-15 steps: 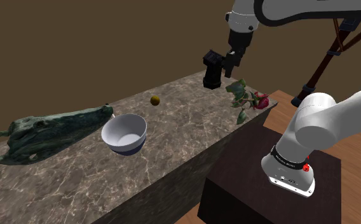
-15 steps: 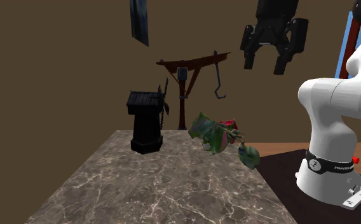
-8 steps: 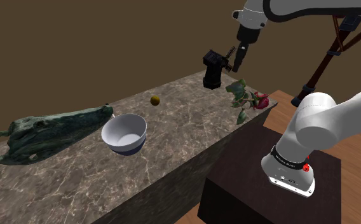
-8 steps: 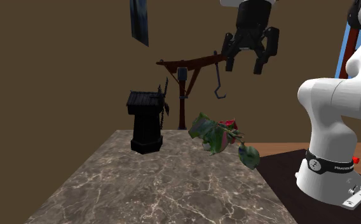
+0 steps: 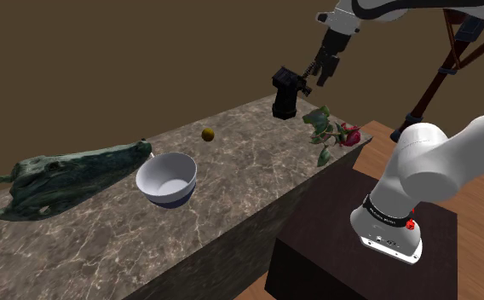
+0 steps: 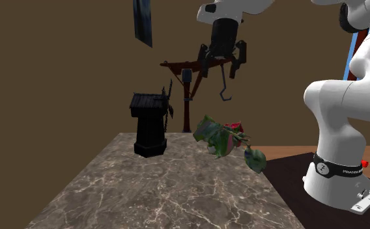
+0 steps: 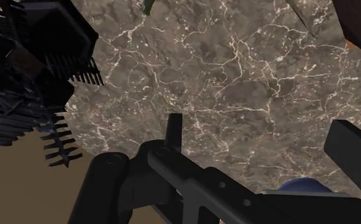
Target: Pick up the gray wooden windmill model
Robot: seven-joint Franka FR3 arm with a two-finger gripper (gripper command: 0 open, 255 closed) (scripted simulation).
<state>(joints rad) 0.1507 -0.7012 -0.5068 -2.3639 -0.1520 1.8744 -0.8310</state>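
The windmill model looks dark, almost black, and stands upright at the far end of the marble counter. In the second exterior view the windmill is at the counter's back left, its sails facing right. My gripper hangs in the air above and just right of it, open and holding nothing. The gripper is well above the windmill's roof and to its right. In the wrist view the windmill lies off to one side of the gripper, not between the fingers.
A rose with green leaves lies on the counter's end beside the windmill. A white bowl, a small yellowish ball and a long dark green figure lie farther along. A wooden rack with a hook stands behind.
The gripper has moved toward the back wall and closer to the windmill; in the second exterior view it has gone left and slightly down. Its fingers stay open. The objects have not moved.
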